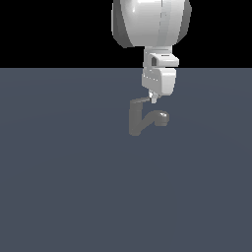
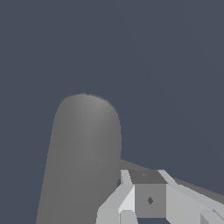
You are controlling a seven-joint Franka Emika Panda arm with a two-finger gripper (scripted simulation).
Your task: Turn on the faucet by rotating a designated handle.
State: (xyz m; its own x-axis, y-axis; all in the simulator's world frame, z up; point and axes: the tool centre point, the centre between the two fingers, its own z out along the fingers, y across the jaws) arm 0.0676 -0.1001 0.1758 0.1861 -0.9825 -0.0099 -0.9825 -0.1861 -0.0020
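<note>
One gripper point(image 1: 154, 98) at handle point(image 1: 140, 100) tip above faucet point(image 1: 135, 120); opening unclear.

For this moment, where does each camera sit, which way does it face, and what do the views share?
Exterior view: off the arm, raised above the floor, looking slightly down, facing the faucet and its handle; the white arm and tool hang above.
Wrist view: on the wrist, looking down past the tool at the faucet.
Shared: faucet and tool.
</note>
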